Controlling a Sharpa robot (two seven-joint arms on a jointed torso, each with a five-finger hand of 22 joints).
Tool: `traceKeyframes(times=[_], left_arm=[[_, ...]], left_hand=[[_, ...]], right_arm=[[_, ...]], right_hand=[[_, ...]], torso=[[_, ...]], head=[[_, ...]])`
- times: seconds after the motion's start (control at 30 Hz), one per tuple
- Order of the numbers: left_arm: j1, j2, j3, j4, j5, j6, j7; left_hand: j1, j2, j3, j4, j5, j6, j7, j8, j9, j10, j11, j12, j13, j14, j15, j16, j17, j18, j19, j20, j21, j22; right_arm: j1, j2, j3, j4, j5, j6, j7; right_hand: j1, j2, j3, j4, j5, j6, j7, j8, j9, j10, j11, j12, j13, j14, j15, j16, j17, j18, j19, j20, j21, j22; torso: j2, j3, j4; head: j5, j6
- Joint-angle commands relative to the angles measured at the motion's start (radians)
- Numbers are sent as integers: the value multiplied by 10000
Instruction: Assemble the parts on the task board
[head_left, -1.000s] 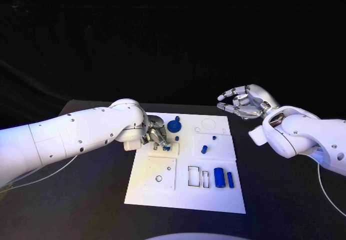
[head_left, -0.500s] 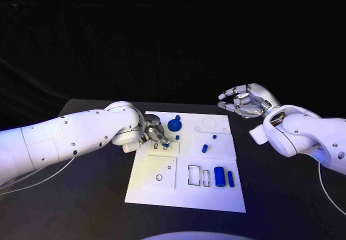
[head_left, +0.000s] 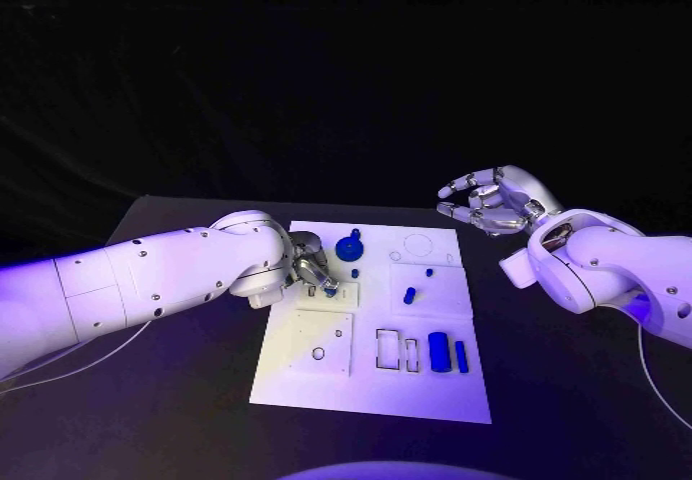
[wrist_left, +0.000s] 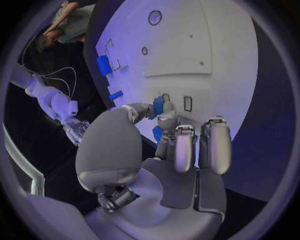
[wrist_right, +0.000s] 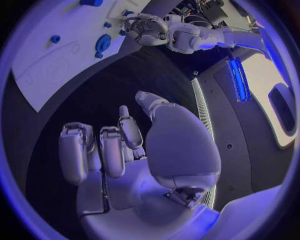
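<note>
Since a second ago the left hand (head_left: 313, 268) has barely moved, staying beside the round blue part (head_left: 349, 246), while the right hand (head_left: 490, 202) stays lifted off to the far right. From the head, the left hand sits low over the task board (head_left: 375, 385) at its far-left panel, fingertips tucked down at a small blue piece (head_left: 333, 291) beside the slots there, most likely lining it up for seating. The other parts wait where they lie: a small peg (head_left: 408, 296) mid-board, two blue bars (head_left: 447, 354) near the right edge by their outlined slots. The left forearm lies across the table from the left, wrist turned inward. At the left wrist, the thumb and one finger pinch a small blue part (wrist_left: 159, 105) right over the board's slots, the remaining fingers (wrist_left: 185, 150) curled alongside. At the right wrist, that hand (wrist_right: 119, 145) hangs above dark table off the board's edge, fingers loosely curled and apart, holding nothing, parked clear so the left can work.
</note>
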Motion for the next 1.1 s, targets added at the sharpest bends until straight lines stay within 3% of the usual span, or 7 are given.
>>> traceKeyframes(times=[0.03,1.1], left_arm=[[-10,31,0,9,-360,158,42],[-33,72,-13,22,-909,576,-7]], left_hand=[[-66,13,2111,-2158,51,56,-21,49,8,89,-13,42,13,949,-71,45,2381,-146,51,-22,51,11],[-78,14,2112,-2178,80,69,-38,72,39,109,-29,50,18,950,-86,46,2382,-149,58,-29,57,25]], right_arm=[[-9,3,1,3,-92,148,88],[-11,1,1,24,-92,196,139]], right_hand=[[-46,-81,6,77,58,-65,5,51,1,-33,-49,7,-9,696,-55,-45,1127,67,200,-59,-35,1704],[-80,-78,-6,110,97,-68,4,74,2,-25,-48,19,-5,696,-53,-46,1129,65,204,-58,-33,1707]], torso=[[-6,9,1],[0,8,6]], head=[[9,-34],[22,-78]])
